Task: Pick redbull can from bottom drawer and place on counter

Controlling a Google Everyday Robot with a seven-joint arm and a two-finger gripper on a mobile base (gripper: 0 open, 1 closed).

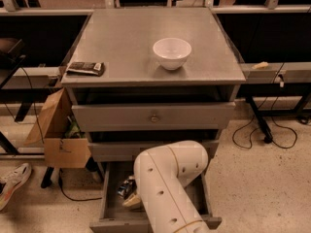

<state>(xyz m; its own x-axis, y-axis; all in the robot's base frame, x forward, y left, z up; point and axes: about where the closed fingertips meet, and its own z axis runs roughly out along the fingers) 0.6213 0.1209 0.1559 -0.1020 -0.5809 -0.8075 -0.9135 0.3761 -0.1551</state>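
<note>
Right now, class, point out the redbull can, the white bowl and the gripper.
redbull can (125, 187): camera view, its visible side.
white bowl (172, 54): camera view, its front wall.
gripper (132, 201): camera view, its pale tip, down in the bottom drawer (112, 210) by the can.

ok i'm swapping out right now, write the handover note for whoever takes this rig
The gripper is down inside the open bottom drawer, right at the redbull can. The arm hides much of it, so a grip is not confirmed.
The redbull can lies in the drawer's left part, not yet lifted out.
The counter holds a white bowl and a dark packet at its front left edge, no can.
Done: drawer open, arm reached in.
Left: secure the can, lift it out, set it on a bare part of the counter.
</note>
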